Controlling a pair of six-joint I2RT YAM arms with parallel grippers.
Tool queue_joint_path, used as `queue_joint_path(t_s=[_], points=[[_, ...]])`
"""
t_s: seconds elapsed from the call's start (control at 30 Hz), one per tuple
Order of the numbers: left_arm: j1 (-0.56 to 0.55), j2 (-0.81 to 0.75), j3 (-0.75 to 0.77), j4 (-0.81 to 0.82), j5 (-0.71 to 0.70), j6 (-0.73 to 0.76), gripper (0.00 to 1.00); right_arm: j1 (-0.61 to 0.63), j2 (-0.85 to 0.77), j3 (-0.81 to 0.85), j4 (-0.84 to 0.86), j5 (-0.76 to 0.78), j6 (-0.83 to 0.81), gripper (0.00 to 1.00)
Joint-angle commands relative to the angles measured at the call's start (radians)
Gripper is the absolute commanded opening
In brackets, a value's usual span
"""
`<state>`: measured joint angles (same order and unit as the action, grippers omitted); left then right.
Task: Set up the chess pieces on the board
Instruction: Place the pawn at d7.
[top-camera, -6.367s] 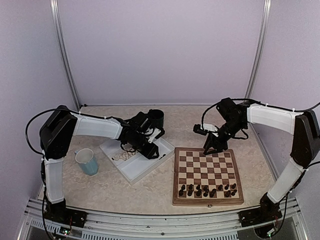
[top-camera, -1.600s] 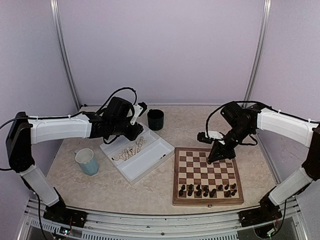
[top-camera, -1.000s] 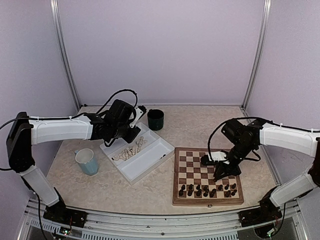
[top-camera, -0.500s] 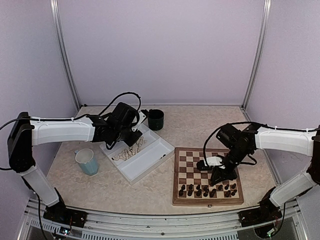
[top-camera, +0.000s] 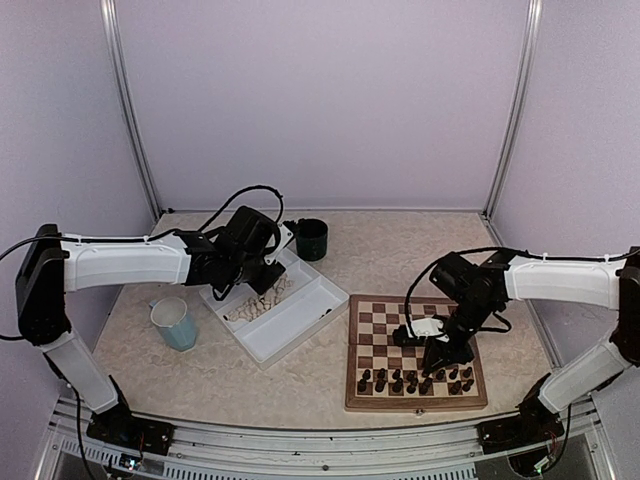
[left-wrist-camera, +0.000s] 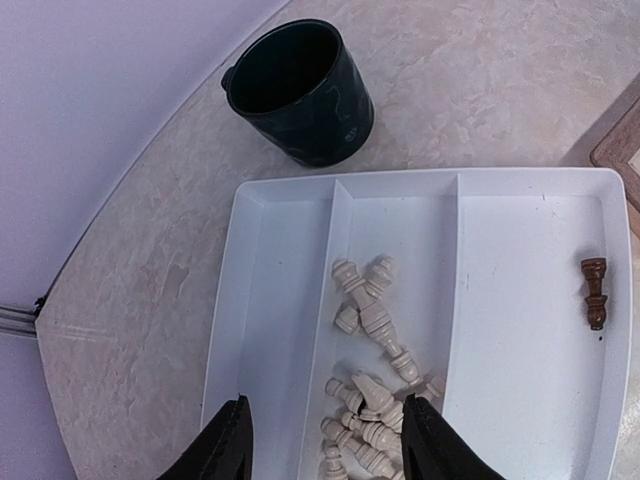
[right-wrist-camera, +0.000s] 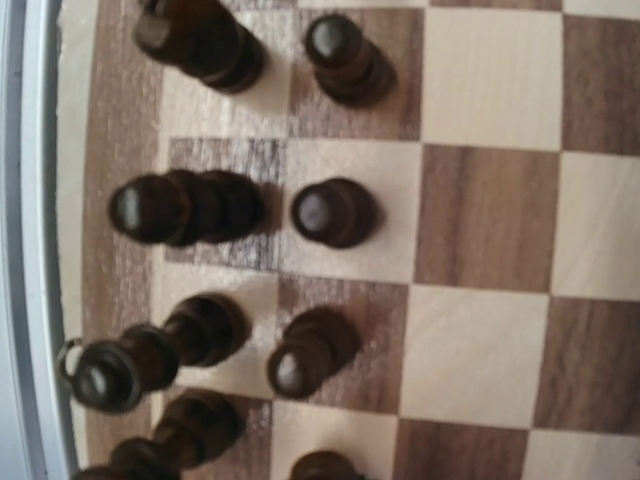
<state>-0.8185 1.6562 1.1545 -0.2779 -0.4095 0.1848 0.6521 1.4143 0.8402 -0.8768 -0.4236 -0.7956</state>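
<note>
The board (top-camera: 400, 322) lies right of centre, with dark brown chess pieces (top-camera: 397, 381) standing in its two near rows. My right gripper (top-camera: 441, 354) hangs low over those rows. The right wrist view shows dark pieces (right-wrist-camera: 333, 212) on the squares from close above, but no fingers, so I cannot tell its state. My left gripper (left-wrist-camera: 326, 452) is open and empty just above the white tray (left-wrist-camera: 270, 300), its fingers either side of a heap of pale pieces (left-wrist-camera: 375, 320). One dark piece (left-wrist-camera: 594, 292) lies in the tray's right compartment.
A dark green cup (top-camera: 311, 239) stands behind the tray (top-camera: 300, 322) and also shows in the left wrist view (left-wrist-camera: 300, 90). A light blue cup (top-camera: 174, 323) stands left of the tray. Purple walls close in the table on three sides.
My right gripper has moved from the board's far edge toward me, down over the dark pieces in the near rows. My left gripper has shifted left over the tray.
</note>
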Motion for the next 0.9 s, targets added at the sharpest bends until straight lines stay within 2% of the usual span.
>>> queue_joint_path(t_s=[0.0,0.17,0.5,0.87], points=[[-0.005,0.012,0.032,-0.011,-0.017,0.007,0.51,0.012,0.018,-0.012,-0.001,0.004,-0.004,0.05],[-0.008,0.014,0.032,-0.014,-0.019,0.007,0.51,0.013,0.027,-0.015,0.002,0.005,-0.004,0.06],[-0.016,0.023,0.034,-0.019,-0.023,0.008,0.51,0.016,0.032,-0.011,0.004,-0.001,0.003,0.15],[-0.021,0.027,0.035,-0.025,-0.025,0.006,0.51,0.017,0.01,0.033,-0.037,-0.036,0.015,0.29]])
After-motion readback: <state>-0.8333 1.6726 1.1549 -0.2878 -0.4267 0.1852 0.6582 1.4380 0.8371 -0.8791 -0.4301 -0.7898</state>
